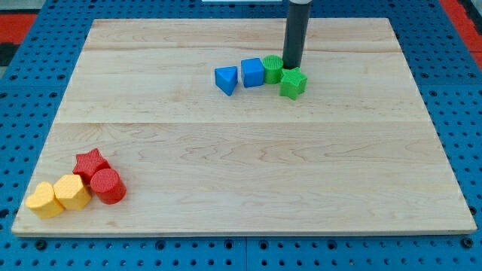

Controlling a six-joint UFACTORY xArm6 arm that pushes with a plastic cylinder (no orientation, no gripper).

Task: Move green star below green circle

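Sitting near the view's top of the pale wooden worktop (248,150), the small green star-shaped block (293,82) lies just to the view's right of, and slightly lower than, the green round block (272,68), the two touching or nearly so. My tip (291,67) comes down at the star's upper edge, in the notch between the star and the green circle, apparently in contact with both, though I cannot tell exactly.

I judge the star to be light, rigid and hard, sliding easily on the smooth wood; its points mean it may spin if pushed off-centre, so the push should bear on its upper right side, driving it toward the view's bottom and left until it sits under the circle. The circle is close enough to be nudged by accident.

No pincer exists on this arm: there is nothing to open or close, and the rod holds nothing, only pressing sideways.

A blue cube block (252,72) touches the circle's left side, with a blue triangular block (226,79) beside it. Well apart, at the view's bottom left, cluster a red star block (90,164), red cylinder block (108,186) and two yellow blocks (59,196).
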